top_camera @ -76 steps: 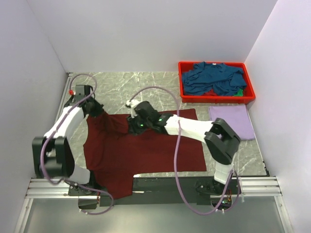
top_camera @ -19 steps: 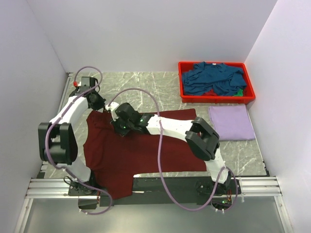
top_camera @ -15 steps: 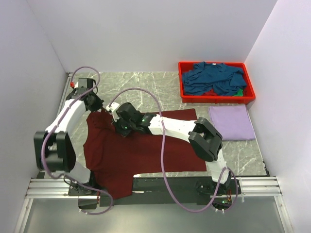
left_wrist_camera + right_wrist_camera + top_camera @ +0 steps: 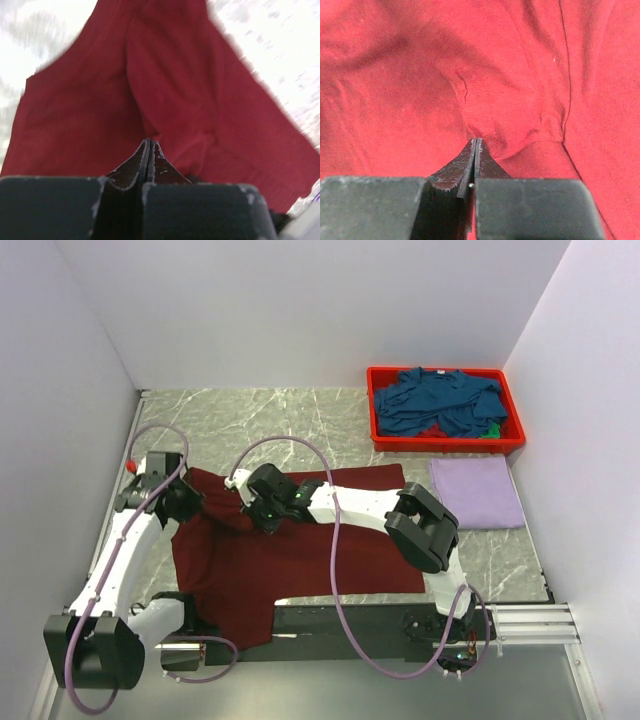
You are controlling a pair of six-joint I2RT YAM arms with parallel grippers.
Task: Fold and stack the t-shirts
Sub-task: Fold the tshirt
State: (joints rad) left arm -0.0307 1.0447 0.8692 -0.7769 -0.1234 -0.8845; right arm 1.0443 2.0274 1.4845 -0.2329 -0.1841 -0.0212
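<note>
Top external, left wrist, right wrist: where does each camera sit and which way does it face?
Top external: above and behind the bases, looking down on the table, maroon t-shirt, lavender t-shirt and red bin; both arms show.
Left wrist: on the left arm, facing along its shut jaws onto a pinched fold of maroon cloth.
Right wrist: on the right arm, likewise along its shut jaws onto bunched maroon cloth.
Shared: all three see the maroon t-shirt; each wrist view shows its own jaws, the left one also part of the right gripper.
</note>
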